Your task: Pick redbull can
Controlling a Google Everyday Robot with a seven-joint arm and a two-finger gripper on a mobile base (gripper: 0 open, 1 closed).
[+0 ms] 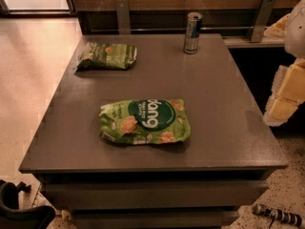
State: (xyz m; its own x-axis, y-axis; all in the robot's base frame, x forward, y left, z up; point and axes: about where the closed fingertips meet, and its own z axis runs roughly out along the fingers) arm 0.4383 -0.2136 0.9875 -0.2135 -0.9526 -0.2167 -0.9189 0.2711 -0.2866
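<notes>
The redbull can (192, 32) is a slim silver and blue can standing upright near the far edge of the grey table (228, 128), right of centre. My gripper (285, 104) is at the right edge of the view, beyond the table's right side and apart from the can. It hangs lower in the view than the can and well to its right. It holds nothing that I can see.
A green "dang" snack bag (144, 121) lies flat in the middle of the table. Another green bag (107, 56) lies at the far left. A wood panel wall with metal brackets (123, 14) runs behind the table. A dark striped object (279, 215) lies on the floor at bottom right.
</notes>
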